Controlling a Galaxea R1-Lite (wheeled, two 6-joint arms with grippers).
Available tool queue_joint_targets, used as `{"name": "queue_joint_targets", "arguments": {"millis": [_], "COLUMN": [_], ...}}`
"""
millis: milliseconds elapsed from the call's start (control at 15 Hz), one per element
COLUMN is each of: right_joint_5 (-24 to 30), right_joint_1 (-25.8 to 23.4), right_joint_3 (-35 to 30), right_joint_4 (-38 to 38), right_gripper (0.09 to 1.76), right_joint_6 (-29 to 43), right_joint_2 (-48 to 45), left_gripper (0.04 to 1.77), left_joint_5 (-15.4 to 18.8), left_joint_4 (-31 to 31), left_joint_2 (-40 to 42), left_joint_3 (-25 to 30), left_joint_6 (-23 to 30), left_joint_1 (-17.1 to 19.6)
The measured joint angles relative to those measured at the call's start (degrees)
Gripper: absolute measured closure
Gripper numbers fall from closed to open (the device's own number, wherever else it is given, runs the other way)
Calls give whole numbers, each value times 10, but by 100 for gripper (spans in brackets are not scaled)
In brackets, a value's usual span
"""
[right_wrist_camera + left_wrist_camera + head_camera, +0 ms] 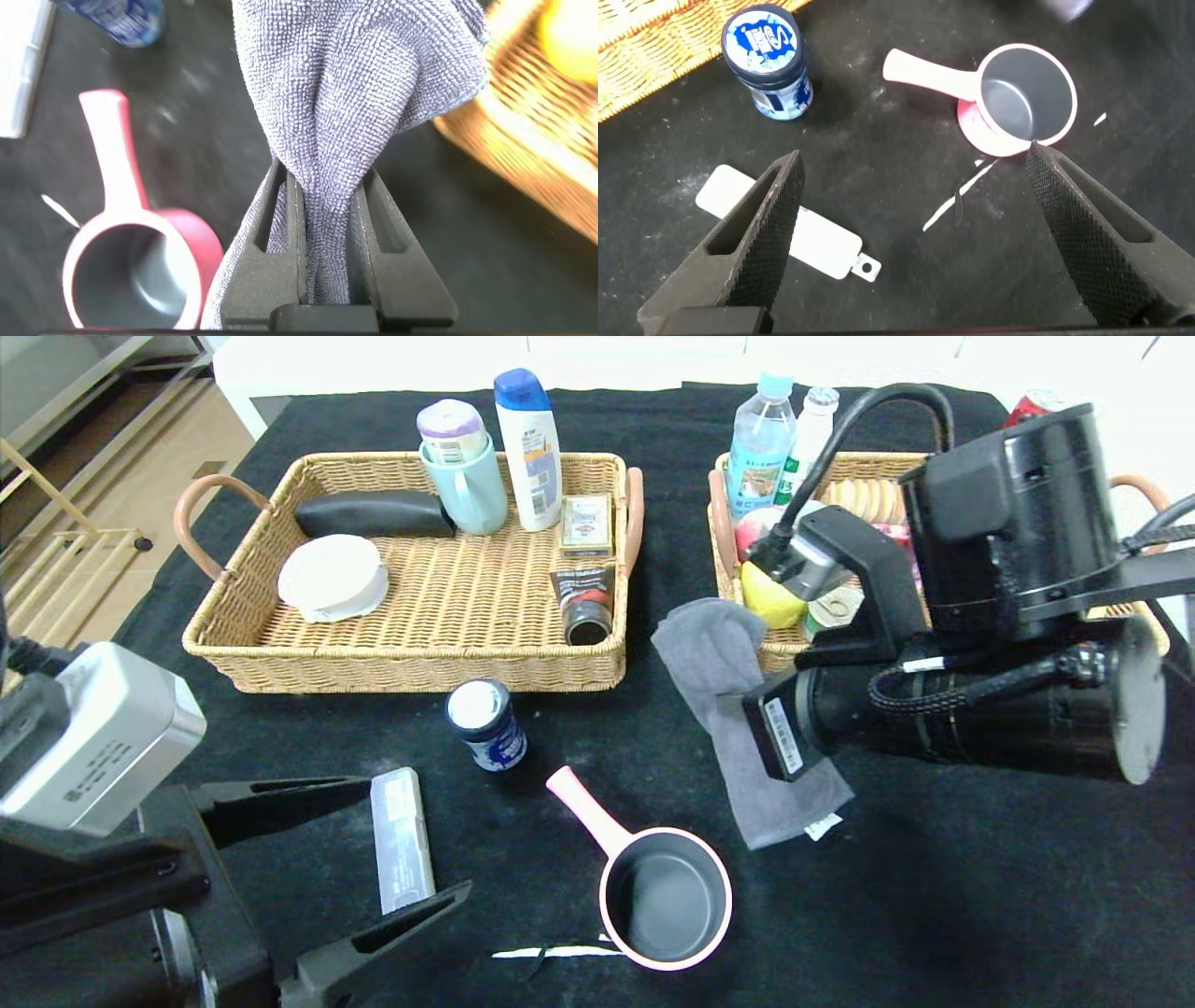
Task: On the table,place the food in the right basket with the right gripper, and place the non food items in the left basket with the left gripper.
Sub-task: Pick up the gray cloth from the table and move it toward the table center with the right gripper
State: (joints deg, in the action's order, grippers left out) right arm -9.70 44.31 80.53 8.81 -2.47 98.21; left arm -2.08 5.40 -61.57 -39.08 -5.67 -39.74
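No label reads clearly. The right gripper (322, 224) has its jaws clamped on the grey terry cloth (738, 709), draped beside the right basket (1144, 625). The left gripper (915, 224) hangs wide open, holding nothing, over the slim clear case (401, 840), near the blue jar (485, 723) and pink saucepan (665, 896) on the black table (934, 896)

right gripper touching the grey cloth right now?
Touching. The right wrist view shows the right gripper shut on the grey cloth, fabric pinched between both fingers.
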Motion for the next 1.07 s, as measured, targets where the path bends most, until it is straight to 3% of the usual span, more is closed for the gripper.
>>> {"name": "queue_joint_targets", "arguments": {"millis": [333, 733, 933, 1067], "right_joint_5": [1, 3, 2, 2], "right_joint_1": [22, 24, 23, 23], "right_joint_3": [50, 60, 60, 60], "right_joint_4": [-5, -4, -4, -4], "right_gripper": [150, 150, 107, 87], "right_joint_6": [0, -8, -8, -8], "right_joint_2": [61, 87, 90, 91], "left_gripper": [9, 9, 9, 9], "left_joint_5": [0, 0, 0, 0], "left_joint_4": [0, 0, 0, 0], "left_joint_2": [1, 2, 2, 1], "left_joint_3": [1, 1, 2, 2], "left_joint_6": [-1, -3, -3, -4], "left_joint_1": [0, -1, -1, -1]}}
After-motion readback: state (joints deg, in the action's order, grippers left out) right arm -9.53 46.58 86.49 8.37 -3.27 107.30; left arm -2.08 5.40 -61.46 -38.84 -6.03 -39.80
